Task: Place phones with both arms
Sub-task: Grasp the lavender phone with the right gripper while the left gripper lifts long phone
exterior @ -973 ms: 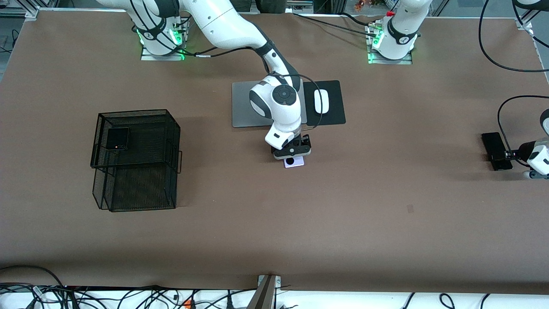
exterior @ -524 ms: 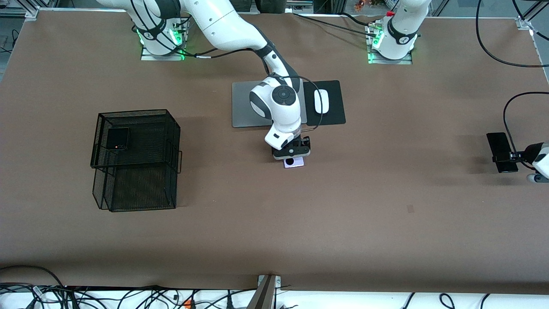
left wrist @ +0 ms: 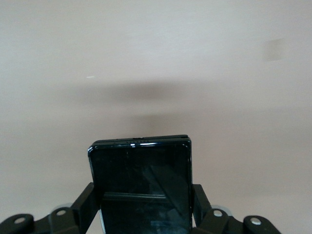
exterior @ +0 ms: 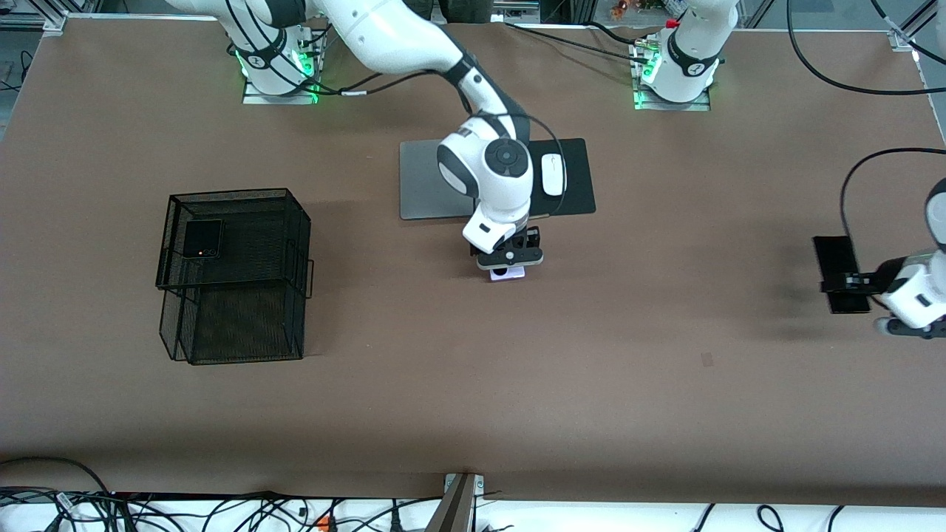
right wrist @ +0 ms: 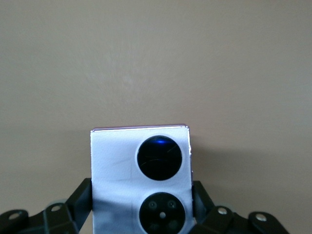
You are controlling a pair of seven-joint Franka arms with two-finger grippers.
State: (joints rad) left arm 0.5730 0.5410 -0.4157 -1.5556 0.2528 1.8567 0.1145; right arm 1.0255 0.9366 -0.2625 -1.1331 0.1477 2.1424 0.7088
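Note:
The lilac-white phone (exterior: 507,272) with two black circles (right wrist: 117,161) sits between the fingers (right wrist: 80,197) of my right gripper (exterior: 510,260), which is shut on its two sides at the table's middle, just nearer the front camera than the laptop. My left gripper (exterior: 850,283) is shut on the long slim black phone (exterior: 837,270), held flat above the table at the left arm's end; its shadow falls on the cloth below. The slab's glossy face (left wrist: 140,175) fills the left wrist view between both fingers (left wrist: 87,200). A small squarish black phone (exterior: 202,239) lies on the basket's upper tier.
A black wire-mesh basket (exterior: 295,244) stands toward the right arm's end. A grey laptop (exterior: 421,185) lies shut under the right arm, with a white mouse (exterior: 553,175) on a black pad (exterior: 580,185) beside it. Cables run along the table's front edge.
The right gripper has closed on the lilac-white phone and its wrist has shifted a little. The left gripper has carried the black slab slightly toward the table's middle.

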